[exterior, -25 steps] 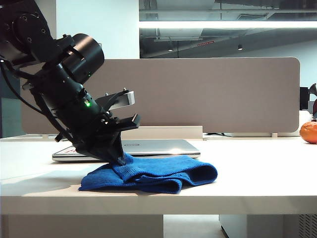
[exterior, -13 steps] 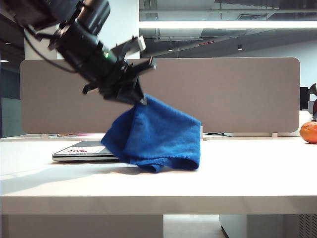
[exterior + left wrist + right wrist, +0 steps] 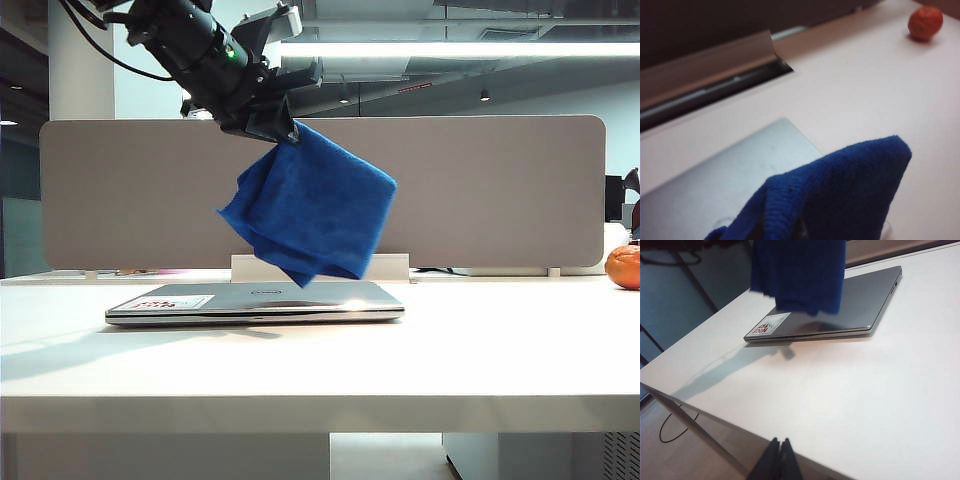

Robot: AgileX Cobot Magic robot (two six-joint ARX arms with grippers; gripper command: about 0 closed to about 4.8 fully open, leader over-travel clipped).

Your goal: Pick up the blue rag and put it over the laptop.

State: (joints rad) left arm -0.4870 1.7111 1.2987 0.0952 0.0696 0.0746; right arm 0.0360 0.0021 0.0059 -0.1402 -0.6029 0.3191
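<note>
The blue rag [image 3: 312, 208] hangs folded in the air from my left gripper [image 3: 283, 130], which is shut on its upper corner, high above the table. Its lowest tip dangles just above the lid of the closed silver-grey laptop [image 3: 200, 303], which lies flat with a white-and-red sticker [image 3: 163, 301] at its left corner. The left wrist view shows the rag [image 3: 840, 200] close up over the laptop [image 3: 725, 180], hiding the jaws. From the right wrist, rag [image 3: 800, 275] and laptop [image 3: 865, 300] appear far off. My right gripper [image 3: 779, 442] is shut and empty, off the table's near edge.
An orange ball [image 3: 624, 266] sits at the table's far right edge, also seen as the orange ball [image 3: 925, 22] from the left wrist. A grey partition panel [image 3: 480, 190] stands behind the table, with a cable slot [image 3: 715, 90] along its foot.
My left gripper has lifted the rag off the table in front of the laptop, up and slightly right. The rag now hangs free over the lid. The right arm has not moved.
</note>
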